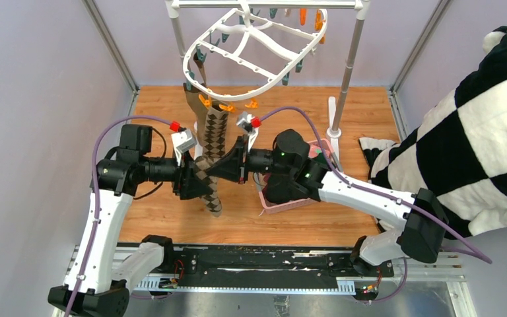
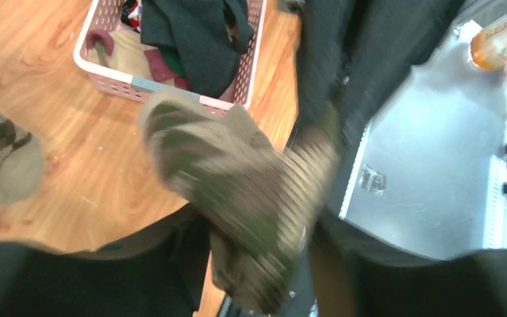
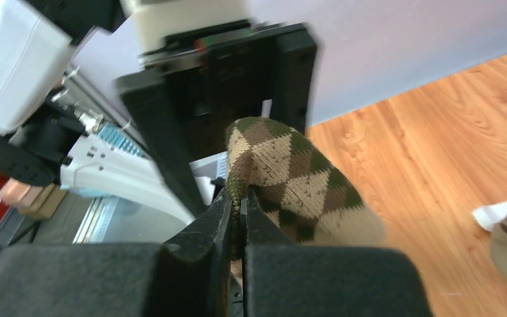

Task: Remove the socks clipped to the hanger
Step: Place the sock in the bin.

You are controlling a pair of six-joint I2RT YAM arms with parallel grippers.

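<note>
A: Edges first. Lilac wall panels (image 1: 39, 132) are closing in on the left and right of the top view. The checked plush cloth (image 1: 475, 132) is spilling in along the right side and crowding that flank.

B: The grey rack (image 1: 350, 59) is standing at the back, with its white foot planted right of centre. The open room is lying mostly in the lower left, on bare wooden tabletop (image 1: 165, 221) beside the left arm.

A: The right arm is stretching across the pink basket (image 1: 290, 205). In the left wrist view, dark socks (image 2: 191, 33) are piling inside it.

B: At the top centre, the hanger (image 1: 254, 49) is hanging from the rack's bar with orange and teal clips around its rim. Argyle fabric is dangling from its near edge down to the two grippers at frame centre.

A: The right gripper (image 3: 239, 221) is pinching its fingers almost together on the edge of the argyle sock (image 3: 290, 178), and the toe is sticking out free to the right.

B: The left gripper (image 1: 201, 179) is facing it. In the right wrist view its fingers (image 3: 162, 139) are standing apart, with the sock's upper end sitting between them. I can't tell whether they're touching the fabric, because its own camera is blurring badly.

A: A second argyle sock (image 2: 0, 158) is hanging at the left edge of that view, over the wood.
</note>
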